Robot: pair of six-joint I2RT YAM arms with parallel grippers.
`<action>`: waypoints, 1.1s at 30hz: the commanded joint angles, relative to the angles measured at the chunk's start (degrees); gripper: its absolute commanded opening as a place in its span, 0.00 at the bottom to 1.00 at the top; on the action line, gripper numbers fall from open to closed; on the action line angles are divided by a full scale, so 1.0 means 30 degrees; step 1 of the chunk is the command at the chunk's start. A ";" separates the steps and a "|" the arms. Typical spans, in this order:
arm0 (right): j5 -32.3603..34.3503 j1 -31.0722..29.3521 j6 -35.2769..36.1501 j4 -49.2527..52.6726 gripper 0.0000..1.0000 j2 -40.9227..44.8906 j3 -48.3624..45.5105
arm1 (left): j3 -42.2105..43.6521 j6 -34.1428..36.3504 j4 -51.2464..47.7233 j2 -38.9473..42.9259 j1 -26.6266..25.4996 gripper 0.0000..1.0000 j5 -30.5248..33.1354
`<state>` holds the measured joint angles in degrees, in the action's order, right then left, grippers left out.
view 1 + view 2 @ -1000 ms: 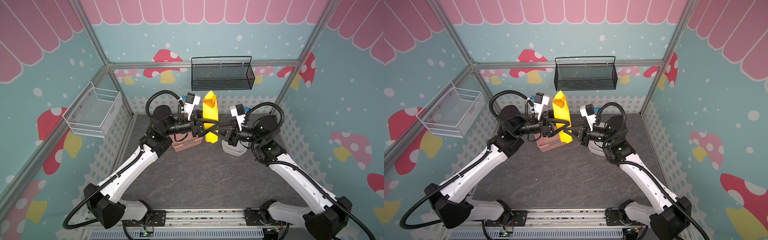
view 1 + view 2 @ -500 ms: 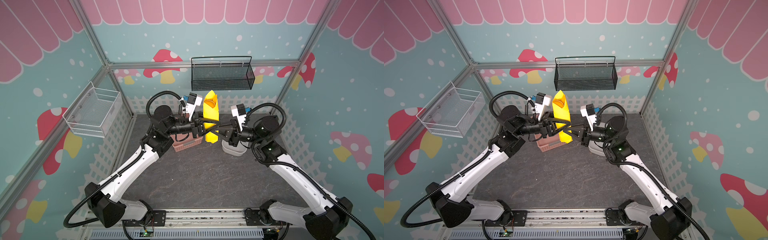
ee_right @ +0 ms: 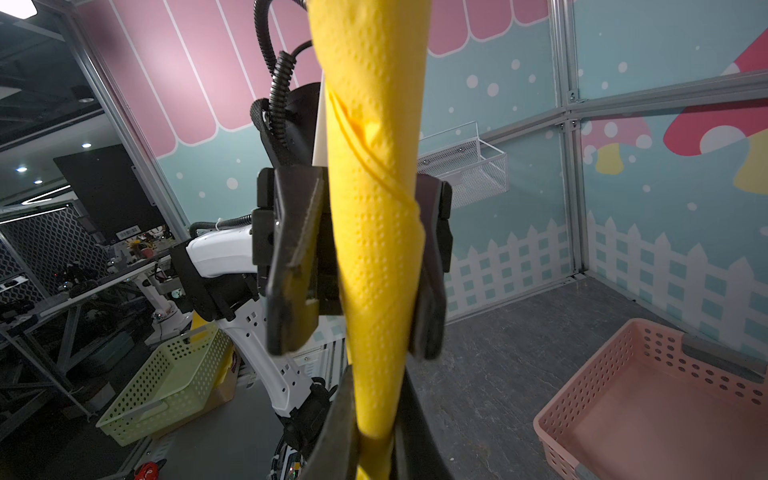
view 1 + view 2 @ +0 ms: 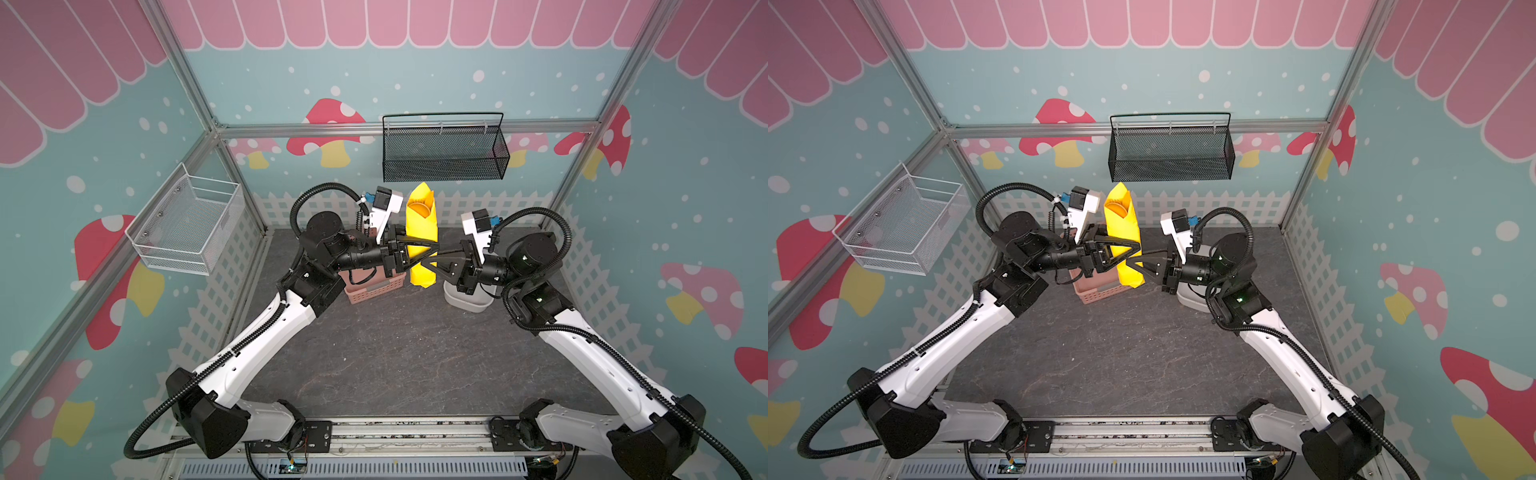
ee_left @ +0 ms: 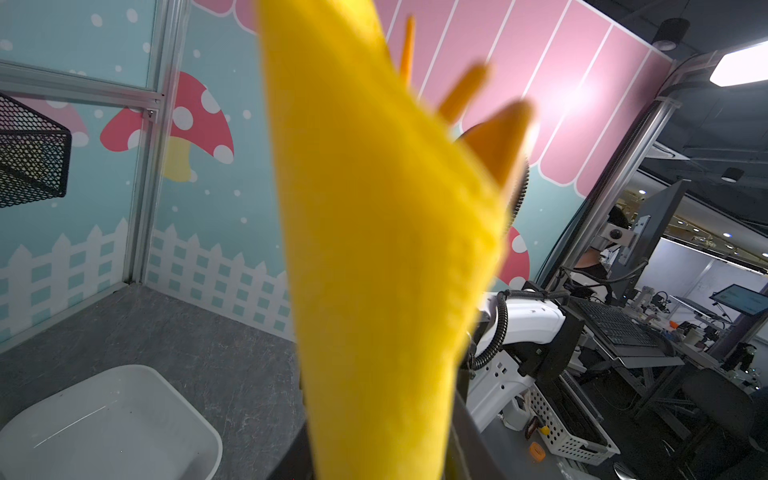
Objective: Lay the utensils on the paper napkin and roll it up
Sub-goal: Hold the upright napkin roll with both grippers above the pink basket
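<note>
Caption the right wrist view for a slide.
Rolled yellow paper napkin held upright by the right gripper, flanked mid-length by the left gripper; pink perforated basket nearby.

Glossy white shells on the left arm (image 4: 266, 332) and right arm (image 4: 590, 353), black joints and bases, ribbed black cables (image 4: 320, 189) looping off the wrists, white wrist cameras (image 4: 386, 205) with blue plugs, dark wedge-shaped fingers (image 3: 291, 257), small green elbow light (image 4: 1239, 298)

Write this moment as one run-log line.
the paper napkin: rolled, upright, off table | the utensils: inside, tips out top | left gripper: clamps mid-roll | right gripper: clamps just below left gripper
</note>
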<state>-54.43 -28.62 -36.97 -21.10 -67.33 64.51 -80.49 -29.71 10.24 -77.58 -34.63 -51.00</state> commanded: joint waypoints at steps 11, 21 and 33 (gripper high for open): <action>0.0508 -0.0010 -0.0156 -0.0406 0.00 0.0237 -0.0223 | 0.0411 0.0149 0.0567 0.0811 0.0328 0.22 -0.0079; 0.0273 -0.0007 -0.0347 -0.0398 0.02 0.0423 -0.0212 | 0.0463 0.0090 0.0718 0.0820 0.0334 0.08 0.0073; 0.0787 0.0006 -0.0231 0.0108 0.34 0.0940 -0.0008 | 0.0277 -0.0085 0.0674 0.0594 0.0350 0.07 -0.0108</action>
<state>-53.19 -28.56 -38.35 -20.69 -65.80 64.12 -79.20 -29.71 11.25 -77.08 -33.78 -50.37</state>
